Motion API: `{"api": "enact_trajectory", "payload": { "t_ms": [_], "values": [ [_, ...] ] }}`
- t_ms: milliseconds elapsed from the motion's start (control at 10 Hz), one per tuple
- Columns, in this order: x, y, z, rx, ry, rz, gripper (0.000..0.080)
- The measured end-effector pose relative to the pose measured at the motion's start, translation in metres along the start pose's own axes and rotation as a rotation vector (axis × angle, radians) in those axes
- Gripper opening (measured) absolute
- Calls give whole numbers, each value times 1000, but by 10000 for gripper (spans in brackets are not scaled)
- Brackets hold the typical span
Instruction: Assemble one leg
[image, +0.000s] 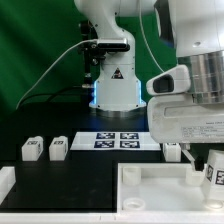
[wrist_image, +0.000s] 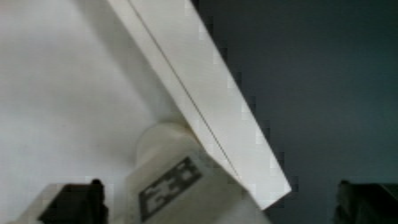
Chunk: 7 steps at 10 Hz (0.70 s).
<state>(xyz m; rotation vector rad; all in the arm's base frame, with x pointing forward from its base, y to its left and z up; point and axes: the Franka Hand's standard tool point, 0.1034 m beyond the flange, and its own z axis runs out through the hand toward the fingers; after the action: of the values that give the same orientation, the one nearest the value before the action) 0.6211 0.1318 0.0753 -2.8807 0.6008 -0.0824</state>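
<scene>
gripper (wrist_image: 217, 203) jaws are standing wide apart, straddling the leg (wrist_image: 169, 183), pinching nothing; white panel (image: 150, 200) lying lower right of exterior view on black table (image: 80, 185).

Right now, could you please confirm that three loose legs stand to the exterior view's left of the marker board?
Not quite: only two legs stand there, side by side, to the exterior view's left of the marker board. The exterior view shows this.

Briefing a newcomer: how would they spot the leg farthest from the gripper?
Find the marker board before the robot base. To the exterior view's left of it stand two white posts side by side. The leg is the outer one; the inner leg sits nearer the board.
</scene>
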Motion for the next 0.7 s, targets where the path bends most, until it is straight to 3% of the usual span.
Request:
{"api": "enact_trajectory", "payload": {
  "t_ms": [200,400,500,600,700],
  "values": [
    [2,4,0,-8,1,-217,649],
    [11,14,-2,-36,11,-494,649],
    [11,13,-2,-34,11,-470,649],
    [11,14,-2,-34,11,-470,520],
    [10,13,-2,-32,11,-411,520]
  ]
}}
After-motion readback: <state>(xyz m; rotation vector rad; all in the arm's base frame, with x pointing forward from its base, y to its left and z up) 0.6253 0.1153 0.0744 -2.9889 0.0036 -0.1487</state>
